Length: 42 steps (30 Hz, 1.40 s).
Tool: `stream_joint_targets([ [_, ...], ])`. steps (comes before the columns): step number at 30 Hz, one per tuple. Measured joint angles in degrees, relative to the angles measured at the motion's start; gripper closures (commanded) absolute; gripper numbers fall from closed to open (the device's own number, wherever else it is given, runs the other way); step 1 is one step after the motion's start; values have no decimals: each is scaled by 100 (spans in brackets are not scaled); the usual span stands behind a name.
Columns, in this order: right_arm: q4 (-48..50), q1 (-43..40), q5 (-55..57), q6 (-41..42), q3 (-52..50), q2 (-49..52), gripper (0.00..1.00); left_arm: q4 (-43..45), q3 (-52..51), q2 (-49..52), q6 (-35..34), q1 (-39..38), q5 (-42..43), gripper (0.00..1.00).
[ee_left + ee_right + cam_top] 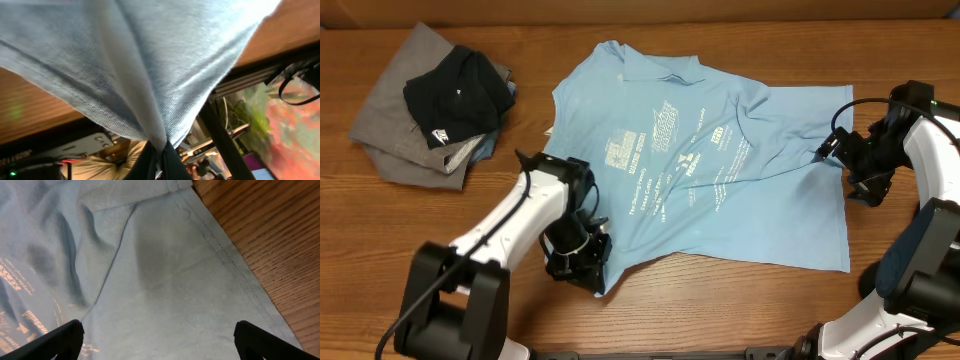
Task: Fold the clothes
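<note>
Pinching a bunched corner of the light blue T-shirt, the left jaws are closed on the cloth at its near-left hem. The right jaws stand wide open over the shirt's right edge, holding nothing. The shirt lies spread print-up across the worktop. A grey shirt and a black shirt sit piled far left.
</note>
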Motion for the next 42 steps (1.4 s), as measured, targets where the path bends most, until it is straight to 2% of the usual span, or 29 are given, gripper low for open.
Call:
stream_joint_targets([
  [1, 0, 0, 0, 0, 0, 0, 0, -42, 0, -70, -59, -94, -4, 77],
  [4, 4, 0, 2, 0, 0, 0, 0, -273, 0, -262, -295, -328, -94, 65],
  [7, 7, 0, 2, 0, 0, 0, 0, -341, 0, -374, -455, -391, -286, 60],
  [10, 20, 0, 2, -2, 0, 0, 0, -245, 9, -407, -549, -337, -634, 46],
  [13, 20, 0, 2, -2, 0, 0, 0, 105, 28, -407, -780, -160, -1311, 39],
  [14, 22, 0, 2, -2, 0, 0, 0, 254, 35, -407, -850, -70, -1563, 41],
  [17, 22, 0, 2, 0, 0, 0, 0, 789, 42, -407, -999, 249, -2216, 61],
  [20, 17, 0, 2, -2, 0, 0, 0, 1069, 52, -407, -1080, 546, -2559, 62],
  [21, 9, 0, 4, -2, 0, 0, 0, 1064, 52, -407, -1082, 608, -2608, 55],
  [22, -4, 0, 4, 0, 0, 0, 0, 1064, 52, -407, -1082, 649, -2647, 43],
  [23, -17, 0, 2, 0, 0, 0, 0, 1067, 48, -407, -1099, 664, -2680, 34],
  [25, -20, 0, 4, 0, 0, 0, 0, 1134, -15, -409, -1091, 662, -2726, 28],
  [27, -22, 0, 2, -2, 0, 0, 0, 1300, -186, -409, -1102, 658, -2750, 28],
  [29, -22, 0, 0, -2, 0, 0, 0, 1582, -470, -409, -1102, 669, -2782, 30],
  [32, -22, 0, 2, -2, -2, 0, 0, 2037, -966, -409, -1150, 748, -2811, 40],
  [33, -24, 0, 0, -2, -2, 0, 0, 2164, -1106, -409, -1176, 798, -2817, 44],
  [37, -22, 0, 2, -2, -2, 0, 0, 2422, -1478, -407, -1307, 1071, -2830, 80],
  [39, -15, 0, 2, 0, -2, 0, 0, 2385, -1508, -409, -1364, 1169, -2804, 90],
  [42, -17, 0, 4, -2, -2, 0, 0, 2142, -1508, -409, -1364, 1270, -2562, 96],
])
